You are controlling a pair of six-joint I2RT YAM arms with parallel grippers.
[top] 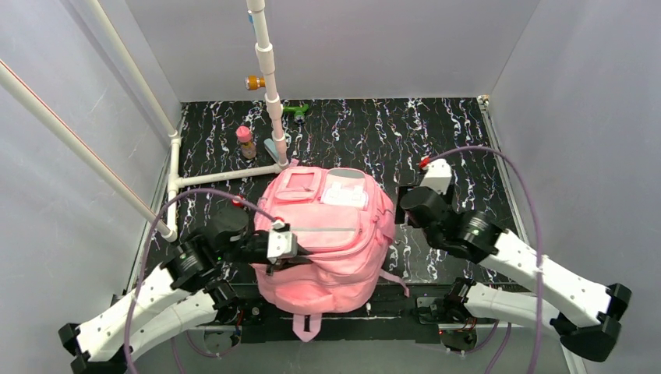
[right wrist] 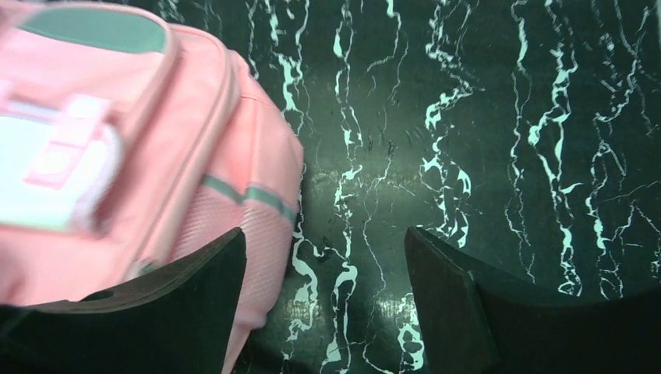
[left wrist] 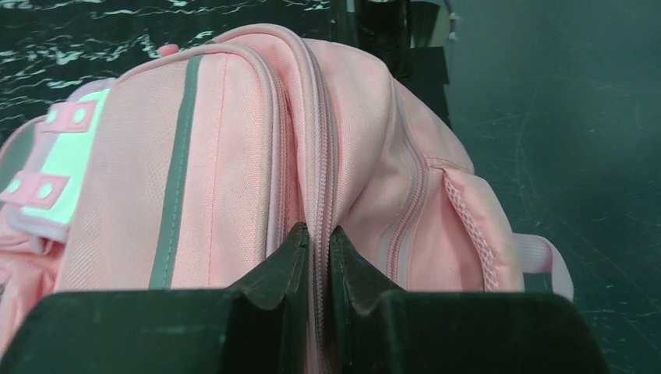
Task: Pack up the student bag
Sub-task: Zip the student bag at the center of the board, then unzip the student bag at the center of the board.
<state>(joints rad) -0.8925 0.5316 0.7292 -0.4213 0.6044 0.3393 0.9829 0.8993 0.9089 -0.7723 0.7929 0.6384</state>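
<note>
Closest thing in shot is the left gripper (left wrist: 316,249), jaws nearly together and pinching a ridge of fabric right on a zip line (left wrist: 321,156) of the student bag (left wrist: 234,156). I can't tell if the actual pull tab is in there or just cloth. The bag lies front-up in the middle of the table (top: 452,132), close to the near edge between the two arms, white patch toward the far side and a strap hanging over the near edge. The right gripper (right wrist: 323,265) is spread wide with only bare table between its fingers, sitting just beside the bag's right side and holding nothing. My worry: if the left arm tugs now, nothing anchors the bag, so the whole thing probably slides instead of the zip running, maybe off the near edge. That thin pinch could also just slip off the fabric. If the right gripper comes in for a hold, it could snag the mesh side pocket (right wrist: 261,234) rather than something solid. And a shove toward the far-left corner could bump the white pipe frame (top: 269,78) or tip the small pink bottle (top: 246,142) standing there.
</note>
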